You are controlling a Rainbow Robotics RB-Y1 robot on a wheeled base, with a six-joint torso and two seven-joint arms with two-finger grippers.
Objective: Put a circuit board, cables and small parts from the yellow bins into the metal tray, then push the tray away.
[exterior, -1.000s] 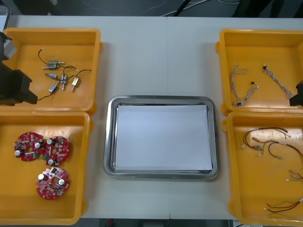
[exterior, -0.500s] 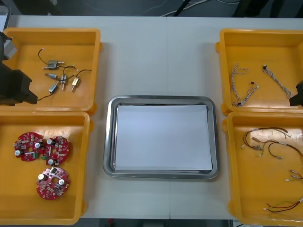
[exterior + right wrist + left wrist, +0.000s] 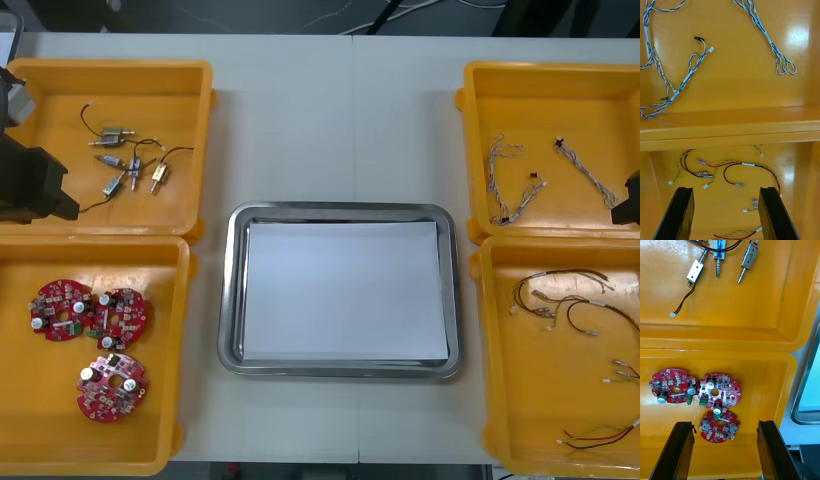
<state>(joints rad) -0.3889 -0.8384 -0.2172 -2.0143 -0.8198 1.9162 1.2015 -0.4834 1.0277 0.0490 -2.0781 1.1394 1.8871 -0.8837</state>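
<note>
While the left tool (image 3: 724,422) gapes above circuit boards (image 3: 720,388), the right tool (image 3: 726,188) — also apart — overhangs cables (image 3: 748,164).

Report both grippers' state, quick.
Left gripper: open, empty, over the round red circuit boards.
Right gripper: open, empty, over the red and yellow cables.

Red circuit boards (image 3: 718,388) near parted left tool (image 3: 723,423)

Light table (image 3: 340,120), dark floor (image 3: 250,12) beyond its far edge
</note>
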